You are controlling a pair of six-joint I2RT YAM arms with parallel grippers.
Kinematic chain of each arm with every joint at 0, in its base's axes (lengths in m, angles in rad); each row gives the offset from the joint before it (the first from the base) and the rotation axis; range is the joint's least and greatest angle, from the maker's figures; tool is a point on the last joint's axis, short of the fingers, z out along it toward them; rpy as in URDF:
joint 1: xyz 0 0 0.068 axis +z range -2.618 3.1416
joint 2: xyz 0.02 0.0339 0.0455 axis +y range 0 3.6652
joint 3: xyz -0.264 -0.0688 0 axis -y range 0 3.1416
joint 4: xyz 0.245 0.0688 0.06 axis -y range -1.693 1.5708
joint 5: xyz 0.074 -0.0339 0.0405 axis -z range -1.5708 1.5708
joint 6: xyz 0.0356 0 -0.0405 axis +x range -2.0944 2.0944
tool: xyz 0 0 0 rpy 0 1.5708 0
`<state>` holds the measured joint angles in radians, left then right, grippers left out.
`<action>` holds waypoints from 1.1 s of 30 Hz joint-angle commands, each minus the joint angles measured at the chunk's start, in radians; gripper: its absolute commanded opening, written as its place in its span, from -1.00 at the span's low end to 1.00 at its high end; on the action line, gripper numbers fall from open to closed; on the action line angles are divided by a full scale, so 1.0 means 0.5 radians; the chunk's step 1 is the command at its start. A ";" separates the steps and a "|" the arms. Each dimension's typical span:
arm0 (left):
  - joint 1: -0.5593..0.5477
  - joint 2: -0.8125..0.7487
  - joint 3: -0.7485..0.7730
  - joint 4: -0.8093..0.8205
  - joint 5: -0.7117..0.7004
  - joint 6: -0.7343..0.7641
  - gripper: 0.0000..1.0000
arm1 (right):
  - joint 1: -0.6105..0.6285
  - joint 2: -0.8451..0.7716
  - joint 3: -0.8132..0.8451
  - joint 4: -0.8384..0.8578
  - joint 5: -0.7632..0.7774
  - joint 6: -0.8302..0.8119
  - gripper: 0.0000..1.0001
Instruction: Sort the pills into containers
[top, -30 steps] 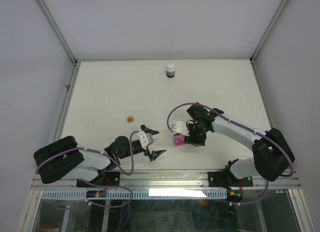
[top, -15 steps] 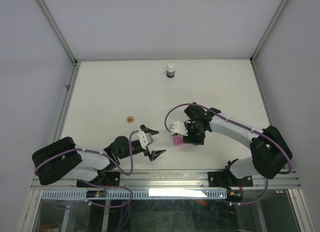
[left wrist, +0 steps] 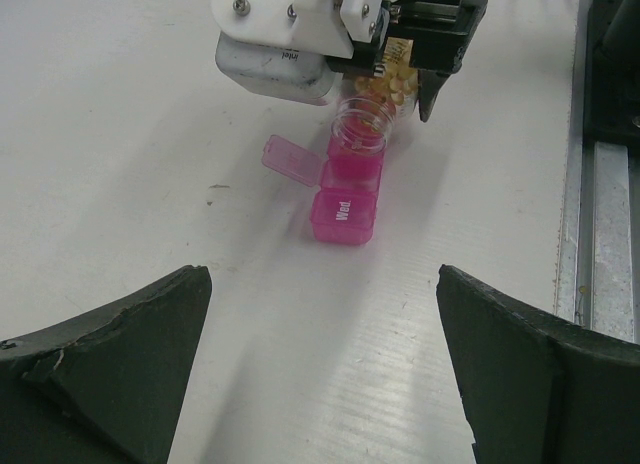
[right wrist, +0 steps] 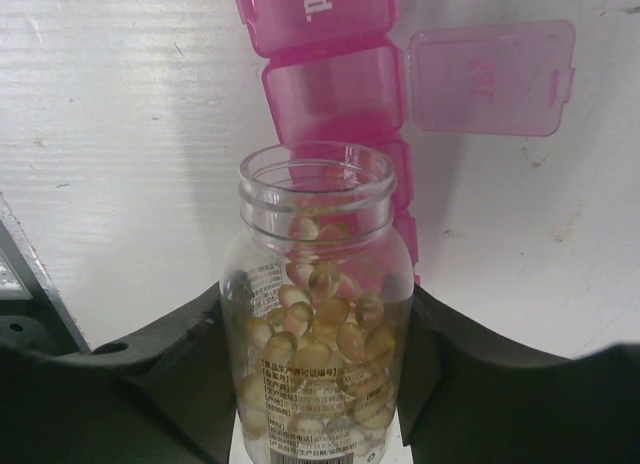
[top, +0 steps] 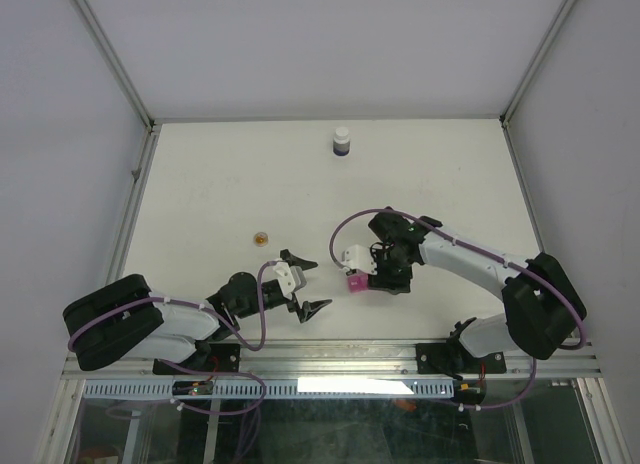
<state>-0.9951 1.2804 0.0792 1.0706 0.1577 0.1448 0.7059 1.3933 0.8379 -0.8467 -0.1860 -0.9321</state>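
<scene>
My right gripper (right wrist: 318,349) is shut on a small clear bottle (right wrist: 316,199) that has no cap. It is part full of yellow-orange pills (right wrist: 325,319). The bottle is tilted, and its open mouth sits just over the containers (right wrist: 330,84), a pink strip of square compartments. One lid (right wrist: 490,76) is flipped open beside the strip. In the left wrist view the bottle (left wrist: 365,124) hangs directly above the containers (left wrist: 345,214). My left gripper (top: 318,284) hovers low above the table to their left. It is wide open, with nothing between its fingers (left wrist: 110,354).
A dark bottle with a white cap (top: 342,141) stands at the far edge of the table. A small round orange cap (top: 261,238) lies left of centre. A metal rail (left wrist: 600,184) runs along the near edge.
The right arm has shifted only slightly with the bottle over the pink strip. The left arm has not moved.
</scene>
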 commanded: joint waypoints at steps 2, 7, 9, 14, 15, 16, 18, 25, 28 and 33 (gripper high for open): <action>-0.013 -0.042 -0.035 0.071 0.008 -0.018 0.98 | 0.021 -0.055 0.050 -0.036 0.060 0.044 -1.00; -0.013 -0.048 -0.037 0.070 0.010 -0.017 0.98 | 0.029 -0.028 0.074 -0.054 0.110 0.059 -1.00; -0.013 -0.053 -0.041 0.071 0.007 -0.017 0.98 | 0.033 -0.020 0.087 -0.065 0.118 0.063 -1.00; -0.012 -0.061 -0.046 0.074 0.007 -0.016 0.98 | 0.050 -0.008 0.115 -0.082 0.136 0.065 -1.00; -0.013 -0.062 -0.048 0.074 0.008 -0.016 0.98 | 0.053 -0.003 0.118 -0.086 0.141 0.069 -1.00; -0.012 -0.063 -0.049 0.075 0.008 -0.018 0.98 | 0.056 0.000 0.122 -0.086 0.144 0.067 -1.00; -0.013 -0.066 -0.050 0.078 0.008 -0.017 0.98 | 0.062 0.010 0.135 -0.090 0.151 0.071 -1.00; -0.013 -0.085 -0.062 0.078 0.006 -0.020 0.98 | 0.085 0.058 0.177 -0.113 0.179 0.074 -1.00; -0.013 -0.088 -0.064 0.079 0.005 -0.020 0.98 | 0.087 0.072 0.179 -0.106 0.182 0.072 -1.00; -0.013 -0.085 -0.065 0.080 0.004 -0.019 0.98 | 0.088 0.092 0.181 -0.105 0.212 0.075 -1.00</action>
<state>-0.9951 1.2560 0.0643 1.0702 0.1574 0.1444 0.7425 1.4353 0.8829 -0.8928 -0.1104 -0.9062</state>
